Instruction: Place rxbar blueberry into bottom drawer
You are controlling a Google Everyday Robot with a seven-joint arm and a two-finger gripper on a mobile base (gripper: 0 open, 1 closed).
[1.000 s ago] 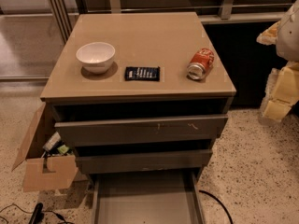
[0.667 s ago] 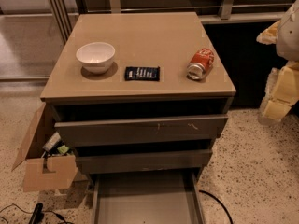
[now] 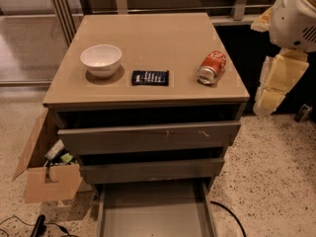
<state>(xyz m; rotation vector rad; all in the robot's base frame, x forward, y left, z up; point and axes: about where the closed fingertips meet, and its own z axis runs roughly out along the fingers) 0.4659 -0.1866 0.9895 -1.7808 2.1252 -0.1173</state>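
The rxbar blueberry (image 3: 150, 77) is a dark flat wrapper with white lettering, lying flat on the cabinet top near its front edge, between a white bowl and a red can. The bottom drawer (image 3: 155, 211) is pulled out at the foot of the cabinet, and its grey floor shows bare. My gripper (image 3: 270, 90) hangs at the right edge of the view, beside the cabinet's right side and below the white arm housing (image 3: 296, 16). It holds nothing that I can see and is well apart from the bar.
A white bowl (image 3: 101, 59) stands left of the bar and a red soda can (image 3: 212, 67) lies on its side to the right. The two upper drawers (image 3: 148, 137) are slightly open. An open cardboard box (image 3: 47, 174) and cables (image 3: 39, 226) sit on the floor at the left.
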